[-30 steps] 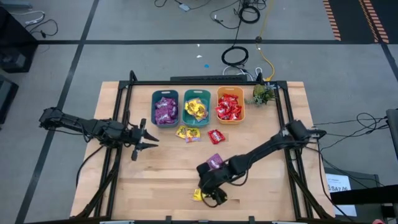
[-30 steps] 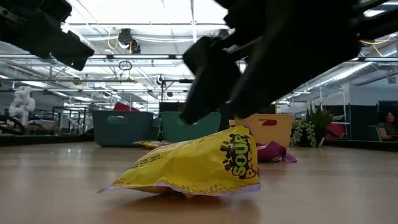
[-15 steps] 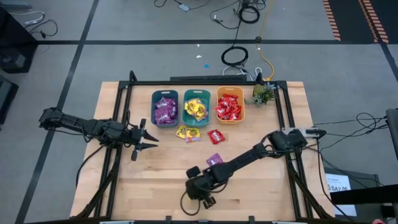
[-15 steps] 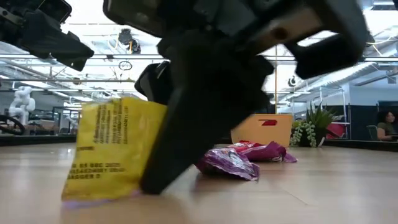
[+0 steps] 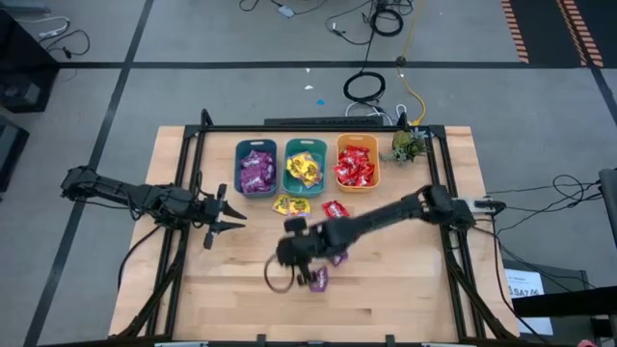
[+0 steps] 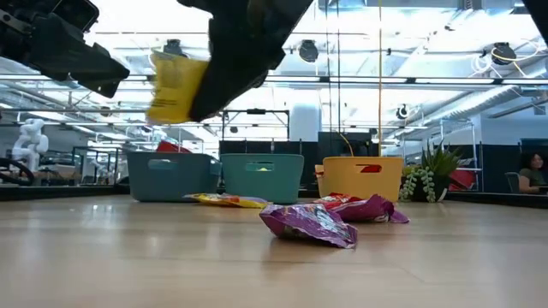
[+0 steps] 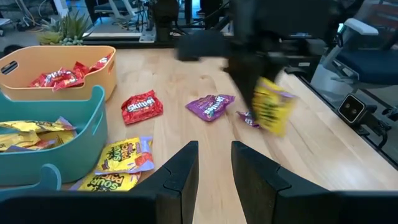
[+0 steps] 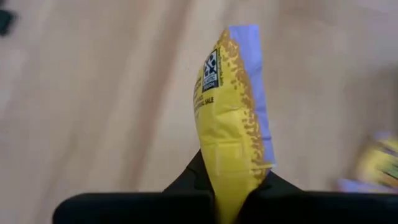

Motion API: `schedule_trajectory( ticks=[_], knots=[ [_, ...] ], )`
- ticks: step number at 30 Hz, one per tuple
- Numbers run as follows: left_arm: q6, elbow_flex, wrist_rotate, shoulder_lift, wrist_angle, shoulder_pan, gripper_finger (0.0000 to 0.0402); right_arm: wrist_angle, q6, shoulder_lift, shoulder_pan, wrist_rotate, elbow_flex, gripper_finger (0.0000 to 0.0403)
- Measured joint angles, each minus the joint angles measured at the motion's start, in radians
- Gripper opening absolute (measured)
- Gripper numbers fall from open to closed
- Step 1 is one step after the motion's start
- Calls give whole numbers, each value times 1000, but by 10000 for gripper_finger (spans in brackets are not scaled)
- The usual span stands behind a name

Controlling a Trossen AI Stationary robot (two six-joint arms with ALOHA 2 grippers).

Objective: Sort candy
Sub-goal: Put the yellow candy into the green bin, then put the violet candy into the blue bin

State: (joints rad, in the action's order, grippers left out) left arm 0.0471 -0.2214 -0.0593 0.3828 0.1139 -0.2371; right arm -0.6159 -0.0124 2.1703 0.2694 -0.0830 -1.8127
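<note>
A yellow candy packet (image 8: 231, 118) hangs clear of the desk (image 5: 405, 304), pinched at one end between the fingers of the right hand (image 5: 292, 260), which sits over the middle of the desk, nearer the front edge. A purple packet (image 6: 308, 224) lies on the wood just beside it. More packets, yellow (image 5: 289, 205) and red (image 5: 334, 209), lie loose in front of three bins (image 5: 305, 165) along the back edge, which hold purple, yellow and red candy. The left hand (image 5: 224, 212) hovers near the left edge with its fingers spread and nothing between them.
</note>
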Motion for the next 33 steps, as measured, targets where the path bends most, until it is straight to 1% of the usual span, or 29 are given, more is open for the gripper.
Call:
schedule_trajectory(
  ticks=[2, 6, 8, 14, 16, 18, 22, 27, 33],
  knots=[
    [0, 0, 0, 0, 0, 0, 105, -29, 4, -32, -47, -19, 3, 5],
    [0, 0, 0, 0, -1, 0, 105, -49, 0, -102, -166, -112, -1, 5],
    [0, 0, 0, 0, 0, 0, 105, -44, 19, -122, -232, -136, -1, 5],
    [20, 0, 0, 0, -1, 0, 105, -47, 258, -138, -437, -125, 0, 5],
    [48, 0, 0, 0, 0, 0, 105, -68, 357, -136, -489, -127, 0, 7],
    [53, 0, 0, 0, 0, 0, 105, -90, 421, -134, -524, -125, 0, 16],
    [53, 0, 0, 0, 0, 0, 105, -123, 441, -132, -561, -87, 0, 49],
    [52, 0, 0, 0, 1, 0, 105, -141, 424, -132, -585, -14, 0, 110],
    [52, 0, -3, 0, 3, 0, 105, -147, 319, -132, -584, -17, 0, 188]
  ],
)
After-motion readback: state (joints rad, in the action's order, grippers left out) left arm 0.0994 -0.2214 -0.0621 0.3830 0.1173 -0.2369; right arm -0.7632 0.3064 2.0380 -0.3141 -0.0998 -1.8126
